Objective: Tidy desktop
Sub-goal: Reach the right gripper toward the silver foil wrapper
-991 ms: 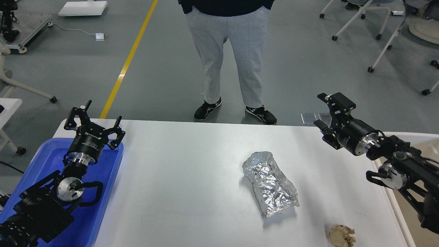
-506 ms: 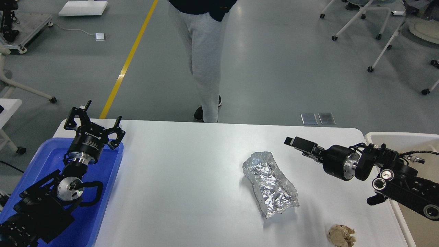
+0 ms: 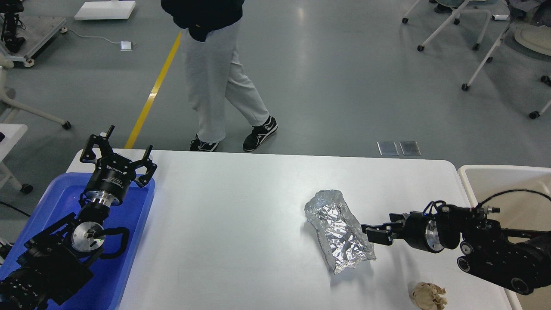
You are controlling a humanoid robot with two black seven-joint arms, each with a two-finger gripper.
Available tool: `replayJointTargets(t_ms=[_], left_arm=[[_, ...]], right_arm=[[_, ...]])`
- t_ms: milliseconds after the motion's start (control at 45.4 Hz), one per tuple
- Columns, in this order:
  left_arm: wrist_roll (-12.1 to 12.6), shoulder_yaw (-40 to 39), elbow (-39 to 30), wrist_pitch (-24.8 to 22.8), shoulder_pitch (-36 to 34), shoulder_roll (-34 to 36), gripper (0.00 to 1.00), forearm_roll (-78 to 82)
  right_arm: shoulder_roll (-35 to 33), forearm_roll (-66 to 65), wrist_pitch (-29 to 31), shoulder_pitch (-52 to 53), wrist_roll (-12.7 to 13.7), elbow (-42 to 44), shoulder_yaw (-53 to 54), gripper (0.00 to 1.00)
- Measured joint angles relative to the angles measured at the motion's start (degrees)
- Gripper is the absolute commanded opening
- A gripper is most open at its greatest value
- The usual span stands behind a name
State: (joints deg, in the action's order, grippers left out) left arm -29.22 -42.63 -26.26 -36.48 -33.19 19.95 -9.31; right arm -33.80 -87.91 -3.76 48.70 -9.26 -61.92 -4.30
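Observation:
The white desktop (image 3: 236,215) fills the middle of the head view. A crumpled piece of silver foil (image 3: 340,230) lies on it right of centre. A small crumpled brown paper ball (image 3: 428,295) lies near the front right edge. My right gripper (image 3: 373,231) is low over the desktop, open, its fingertips right at the foil's right edge and holding nothing. My left gripper (image 3: 120,150) is open and empty, raised above the far end of the blue tray (image 3: 133,241).
A beige bin (image 3: 495,181) stands off the desktop's right end, behind my right arm. A person (image 3: 215,73) walks past the far side of the table. Wheeled chairs stand at the back right.
My right gripper has come down and to the left, from high at the table's right end to the foil's right edge. The person has walked left. My left arm has not moved.

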Motion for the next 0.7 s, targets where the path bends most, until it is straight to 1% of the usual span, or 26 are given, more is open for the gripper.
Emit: replayJointTargets(t_ms=[154, 440, 484, 550, 705], left_arm=[[0.0, 0.0, 0.0, 0.0, 0.0, 0.0, 1.00, 0.0], [0.0, 0.0, 0.0, -0.1, 0.0, 0.0, 1.00, 0.0], [0.0, 0.0, 0.0, -0.1, 0.0, 0.0, 1.00, 0.0], [0.0, 0.0, 0.0, -0.1, 0.0, 0.0, 1.00, 0.0], [0.0, 0.0, 0.0, -0.1, 0.0, 0.0, 1.00, 0.0]], right_arm=[[2.7, -1.4, -2.1, 0.4, -0.4, 3.4, -4.0, 0.99], [6.2, -2.0, -3.8, -0.1, -0.6, 6.0, -6.3, 0.99], [6.6, -2.0, -4.1, -0.2, -0.6, 6.3, -6.4, 0.97], [7.1, -2.0, -4.3, -0.3, -0.7, 6.7, -6.6, 0.91], [8.2, -2.1, -4.8, -0.5, -0.8, 8.1, -6.9, 0.86]])
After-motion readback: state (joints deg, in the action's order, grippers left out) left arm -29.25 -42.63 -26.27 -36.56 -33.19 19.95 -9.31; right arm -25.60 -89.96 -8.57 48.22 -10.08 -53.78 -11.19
